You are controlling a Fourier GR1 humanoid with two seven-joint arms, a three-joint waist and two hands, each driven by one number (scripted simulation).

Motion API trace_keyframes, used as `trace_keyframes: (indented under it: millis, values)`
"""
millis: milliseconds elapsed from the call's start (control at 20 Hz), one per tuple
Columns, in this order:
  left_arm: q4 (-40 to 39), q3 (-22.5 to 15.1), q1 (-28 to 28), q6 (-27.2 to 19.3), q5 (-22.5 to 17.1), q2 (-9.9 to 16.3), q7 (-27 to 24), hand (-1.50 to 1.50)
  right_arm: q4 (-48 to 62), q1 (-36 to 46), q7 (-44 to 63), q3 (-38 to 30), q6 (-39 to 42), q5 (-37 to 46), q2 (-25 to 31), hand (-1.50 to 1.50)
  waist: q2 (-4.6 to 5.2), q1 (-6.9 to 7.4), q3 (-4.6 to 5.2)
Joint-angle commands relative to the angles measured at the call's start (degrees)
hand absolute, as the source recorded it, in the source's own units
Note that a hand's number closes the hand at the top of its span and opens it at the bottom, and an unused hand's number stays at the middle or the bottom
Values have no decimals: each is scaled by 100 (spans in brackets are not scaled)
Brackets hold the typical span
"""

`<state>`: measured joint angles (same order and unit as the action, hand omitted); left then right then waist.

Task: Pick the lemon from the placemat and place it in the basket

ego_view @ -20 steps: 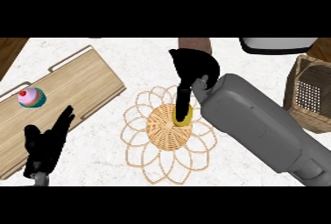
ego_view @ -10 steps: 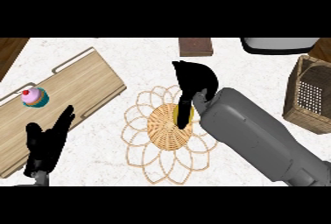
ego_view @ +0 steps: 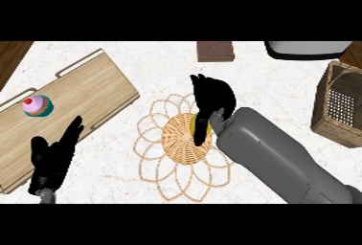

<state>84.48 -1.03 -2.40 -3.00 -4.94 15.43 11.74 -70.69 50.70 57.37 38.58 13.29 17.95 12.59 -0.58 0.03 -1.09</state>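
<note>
A sliver of the yellow lemon (ego_view: 195,123) shows on the woven middle of the flower-shaped wicker placemat (ego_view: 176,162). My right hand (ego_view: 212,98) is over it, fingers and thumb still open, not yet round the lemon but hiding most of it. The grey right forearm (ego_view: 272,155) crosses the mat's right side. The wicker basket (ego_view: 343,110) stands at the right edge, a good way from the hand. My left hand (ego_view: 53,155) rests open at the lower left, fingers up.
A wooden tray (ego_view: 78,95) lies at the left with a pink cupcake (ego_view: 35,105) on it. A brown block (ego_view: 216,51) and a grey-white object (ego_view: 308,50) sit at the back edge of the speckled counter.
My right hand has drawn back toward me and lowered onto the lemon, its fingers still open. The left hand has barely moved.
</note>
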Motion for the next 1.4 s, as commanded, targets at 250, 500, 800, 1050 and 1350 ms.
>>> trace_keyframes:
  millis: [250,500,800,1050,1350]
  values:
    - [-567,-129,-144,13,4,-262,391,0,432,-273,-37,105,-194,432,-302,-150,84,7,111]
    - [-449,-164,-282,103,-12,-285,413,0,748,-254,53,67,178,337,-401,-150,79,30,113]
    - [-337,-257,-473,12,141,-411,317,0,1048,-254,-171,-97,80,412,-419,-150,78,54,110]
    - [-312,16,-518,199,-6,-156,389,0,1121,-459,-213,25,-231,730,-589,-150,75,72,109]
    - [-406,-44,-470,165,15,-352,370,0,1317,-586,-498,-8,-285,894,-571,-150,80,55,110]
